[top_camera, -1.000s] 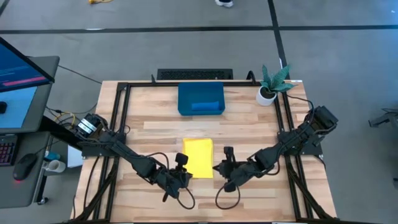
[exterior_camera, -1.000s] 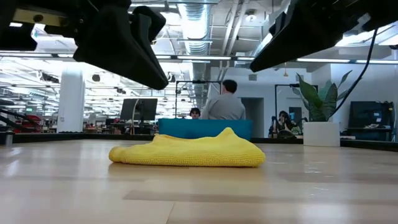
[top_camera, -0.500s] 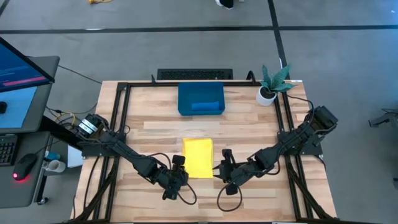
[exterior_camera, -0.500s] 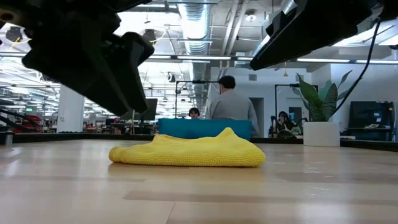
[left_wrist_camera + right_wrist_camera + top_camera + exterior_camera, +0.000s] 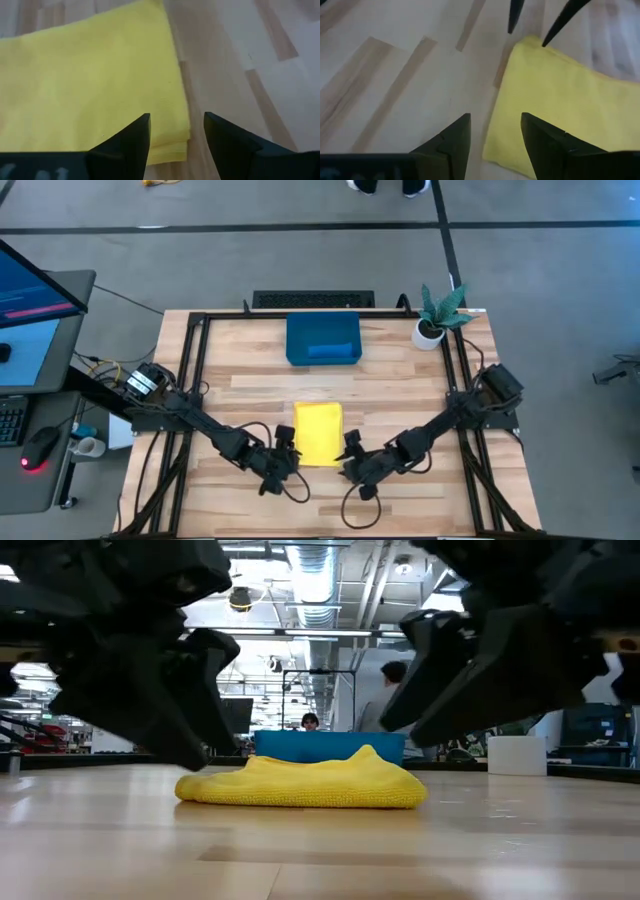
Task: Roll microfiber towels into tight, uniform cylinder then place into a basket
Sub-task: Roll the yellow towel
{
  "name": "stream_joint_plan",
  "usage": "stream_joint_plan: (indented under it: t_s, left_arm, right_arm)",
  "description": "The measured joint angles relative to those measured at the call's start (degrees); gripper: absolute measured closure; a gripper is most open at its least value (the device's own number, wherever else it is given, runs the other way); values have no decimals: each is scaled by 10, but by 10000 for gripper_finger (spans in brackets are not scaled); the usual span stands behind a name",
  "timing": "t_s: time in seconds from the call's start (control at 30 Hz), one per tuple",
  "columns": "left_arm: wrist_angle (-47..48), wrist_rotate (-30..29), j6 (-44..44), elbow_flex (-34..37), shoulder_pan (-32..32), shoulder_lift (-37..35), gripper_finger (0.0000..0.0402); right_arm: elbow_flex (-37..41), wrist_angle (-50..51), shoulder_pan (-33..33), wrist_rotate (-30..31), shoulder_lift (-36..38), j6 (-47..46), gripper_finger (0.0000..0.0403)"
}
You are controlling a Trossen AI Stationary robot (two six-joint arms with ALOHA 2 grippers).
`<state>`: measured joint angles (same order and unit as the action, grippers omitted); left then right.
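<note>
End effectors (image 5: pixel 175 132) (image 5: pixel 492 132) gape empty beside yellow towel (image 5: pixel 317 432)

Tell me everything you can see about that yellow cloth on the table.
The yellow towel is a soft, finely textured cloth, folded into a flat rectangle with layered edges showing at one corner. It lies on the wooden table, near the front middle, slightly humped along its top in the low view. The left gripper and right gripper sit at its two near corners, fingers open; neither grips it. The dark-blue tray lies behind it, apart.
</note>
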<state>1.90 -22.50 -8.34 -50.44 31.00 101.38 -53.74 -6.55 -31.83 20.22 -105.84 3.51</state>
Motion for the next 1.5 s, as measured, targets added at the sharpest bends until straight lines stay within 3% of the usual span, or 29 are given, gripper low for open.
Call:
stream_joint_plan:
  t_s: [0.4,0.67,1.1,1.5]
  left_arm:
    - [-55,10,19,38,-10,0,223]
    - [-53,57,18,43,-33,0,223]
    - [-30,62,12,43,-42,1,223]
    - [-64,64,-19,40,-46,34,223]
  right_arm:
    - [-14,35,32,-64,-14,-33,211]
    - [-13,44,41,-84,-14,-47,212]
    - [-13,28,53,-109,-48,-54,215]
    - [-14,27,65,-129,-49,-74,296]
